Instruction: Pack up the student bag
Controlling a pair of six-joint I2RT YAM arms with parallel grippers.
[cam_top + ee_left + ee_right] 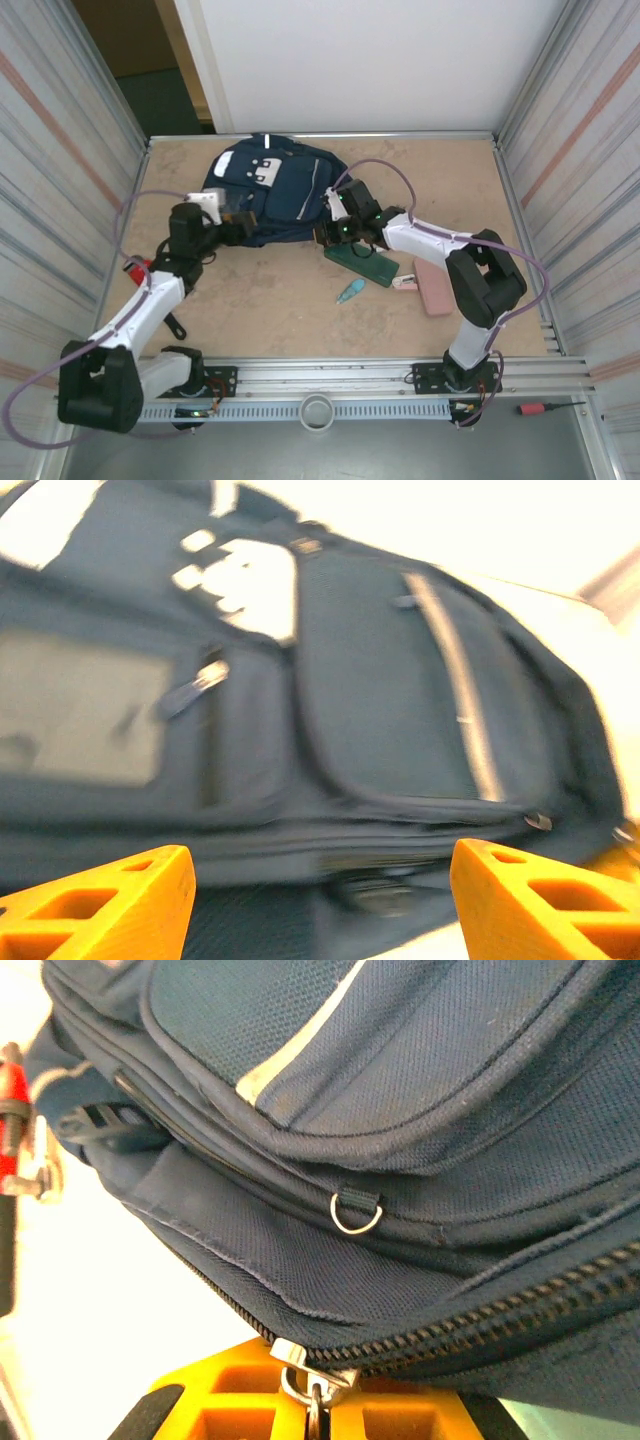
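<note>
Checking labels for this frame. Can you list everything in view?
backpack: one, navy blue with white patches, far middle of the table
zip pull: one, silver, on the backpack's zip
pencil case: one, dark green, flat on the table by the backpack's near right corner
small item: one, teal, just nearer than the pencil case; too small to identify
flat case: one, pink, right of the pencil case
red item: one, red, beside the left arm, partly hidden
screwdriver: one, red and black, on the ledge at near right
table: one, tan
left gripper: one, orange fingers, open, facing the backpack
right gripper: one, orange fingers, shut on the zip pull
</note>
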